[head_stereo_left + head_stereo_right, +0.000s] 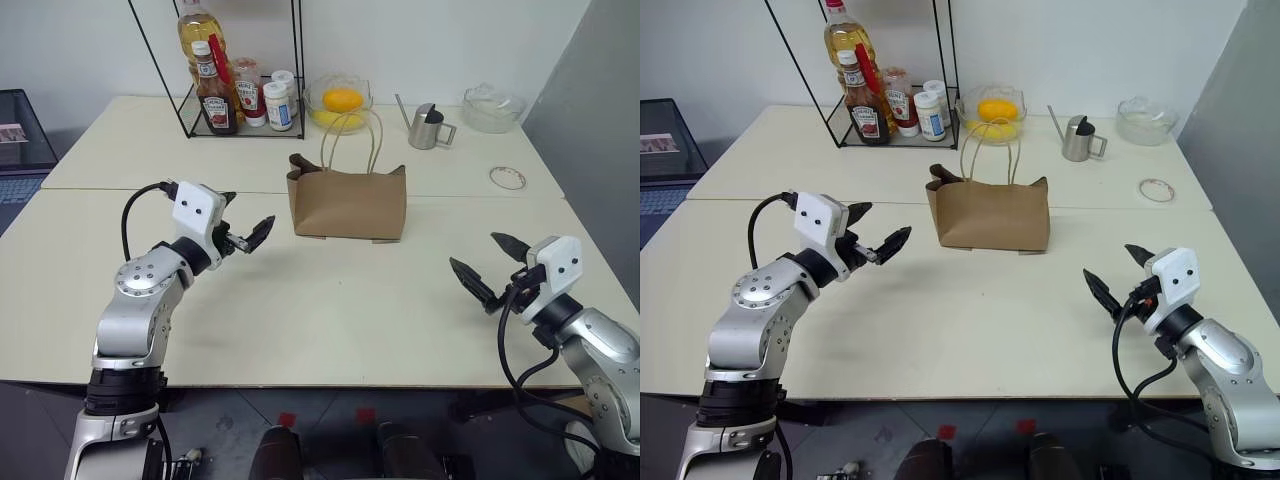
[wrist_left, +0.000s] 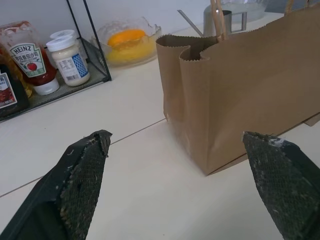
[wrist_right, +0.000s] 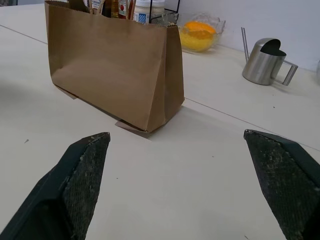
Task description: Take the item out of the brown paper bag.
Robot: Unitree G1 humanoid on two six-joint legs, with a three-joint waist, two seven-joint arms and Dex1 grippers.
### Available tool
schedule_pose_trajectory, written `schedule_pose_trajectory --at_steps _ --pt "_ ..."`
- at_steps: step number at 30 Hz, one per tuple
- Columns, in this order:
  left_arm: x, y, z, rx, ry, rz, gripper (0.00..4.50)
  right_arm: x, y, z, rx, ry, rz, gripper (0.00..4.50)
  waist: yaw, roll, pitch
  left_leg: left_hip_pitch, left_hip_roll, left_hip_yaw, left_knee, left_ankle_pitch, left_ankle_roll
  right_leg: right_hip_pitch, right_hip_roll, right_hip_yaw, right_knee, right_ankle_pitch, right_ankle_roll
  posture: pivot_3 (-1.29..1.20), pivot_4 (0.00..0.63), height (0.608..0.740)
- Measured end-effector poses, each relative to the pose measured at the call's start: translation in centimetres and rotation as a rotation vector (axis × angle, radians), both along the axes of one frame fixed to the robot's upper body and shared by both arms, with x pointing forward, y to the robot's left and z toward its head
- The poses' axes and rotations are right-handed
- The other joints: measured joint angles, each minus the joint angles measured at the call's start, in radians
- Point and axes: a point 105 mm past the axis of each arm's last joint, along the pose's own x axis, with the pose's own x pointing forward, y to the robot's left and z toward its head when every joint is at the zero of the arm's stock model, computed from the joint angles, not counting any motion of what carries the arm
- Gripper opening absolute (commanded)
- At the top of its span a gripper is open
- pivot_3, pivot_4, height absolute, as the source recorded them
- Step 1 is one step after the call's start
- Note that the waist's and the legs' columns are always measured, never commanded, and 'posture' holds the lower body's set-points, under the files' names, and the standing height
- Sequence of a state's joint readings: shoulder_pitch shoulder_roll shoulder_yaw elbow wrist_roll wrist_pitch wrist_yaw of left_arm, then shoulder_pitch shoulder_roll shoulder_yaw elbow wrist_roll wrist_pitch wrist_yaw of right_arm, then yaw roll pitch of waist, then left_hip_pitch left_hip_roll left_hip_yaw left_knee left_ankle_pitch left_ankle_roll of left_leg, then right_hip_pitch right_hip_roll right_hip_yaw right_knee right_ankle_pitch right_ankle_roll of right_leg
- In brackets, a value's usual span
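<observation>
Standing upright, the brown paper bag [image 1: 349,205] sits between the spread left pincer [image 1: 243,228] and spread right pincer [image 1: 492,264].

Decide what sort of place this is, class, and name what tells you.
Probably a mock kitchen test bench: sauce bottles on a wire rack, a steel jug, and a paper bag on plain tables.

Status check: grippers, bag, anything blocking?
Left gripper open, empty, beside the brown paper bag. Right gripper open, empty, farther off. Bag upright, untouched; item not visible. Path between grippers and bag clear.
</observation>
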State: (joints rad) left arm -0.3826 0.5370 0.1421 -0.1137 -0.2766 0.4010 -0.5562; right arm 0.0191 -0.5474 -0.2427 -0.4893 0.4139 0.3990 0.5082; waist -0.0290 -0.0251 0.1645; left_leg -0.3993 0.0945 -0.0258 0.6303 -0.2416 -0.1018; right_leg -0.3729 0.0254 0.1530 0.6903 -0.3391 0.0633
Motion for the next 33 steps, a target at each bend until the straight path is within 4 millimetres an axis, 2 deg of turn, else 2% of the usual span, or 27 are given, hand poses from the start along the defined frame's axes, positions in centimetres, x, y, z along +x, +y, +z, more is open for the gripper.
schedule_pose_trajectory --at_steps 4,8,10,15,23,33 --pt "-0.3 0.0 -0.5 0.01 0.0 -0.006 4.47 0.0 0.0 0.0 0.0 0.0 -0.001 4.5 0.0 0.0 0.0 0.0 0.0 0.0 0.0 0.0 0.0 0.0 0.0 0.0 0.0 0.0 0.0 0.0 0.15 0.74" --pt "-1.0 0.2 -3.0 0.006 0.07 0.005 4.47 0.0 -0.1 0.0 0.0 -0.002 -0.006 4.5 0.0 0.0 0.0 0.0 0.0 0.0 0.0 0.0 0.0 0.0 0.0 0.0 0.0 0.0 0.0 0.0 0.15 0.74" --pt "-1.3 0.1 -3.5 0.003 0.084 0.004 4.47 0.0 -0.1 0.1 0.0 -0.003 -0.008 4.5 0.0 0.0 0.0 0.0 0.0 0.0 0.0 0.0 0.0 0.0 0.0 0.0 0.0 0.0 0.0 0.0 0.15 0.74" --pt "-1.7 -0.1 -3.1 0.01 0.062 0.01 4.47 0.2 0.0 0.4 -0.002 -0.014 -0.005 4.5 0.0 0.0 0.0 0.0 0.0 0.0 0.0 0.0 0.0 0.0 0.0 0.0 0.0 0.0 0.0 0.0 0.15 0.74" --pt "-2.2 0.3 -3.8 0.009 0.077 0.036 4.47 0.5 0.2 1.4 -0.027 -0.046 0.011 4.5 0.0 0.0 0.0 0.0 0.0 0.0 0.0 0.0 0.0 0.0 0.0 0.0 0.0 0.0 0.0 0.0 0.15 0.74" --pt "-2.7 0.2 -2.3 -0.056 0.043 -0.053 4.47 1.1 0.8 1.6 -0.047 -0.014 0.036 4.5 -0.001 0.0 0.0 0.0 0.0 0.0 0.0 0.0 0.0 0.0 0.0 0.0 0.0 0.0 0.0 0.0 0.15 0.74"
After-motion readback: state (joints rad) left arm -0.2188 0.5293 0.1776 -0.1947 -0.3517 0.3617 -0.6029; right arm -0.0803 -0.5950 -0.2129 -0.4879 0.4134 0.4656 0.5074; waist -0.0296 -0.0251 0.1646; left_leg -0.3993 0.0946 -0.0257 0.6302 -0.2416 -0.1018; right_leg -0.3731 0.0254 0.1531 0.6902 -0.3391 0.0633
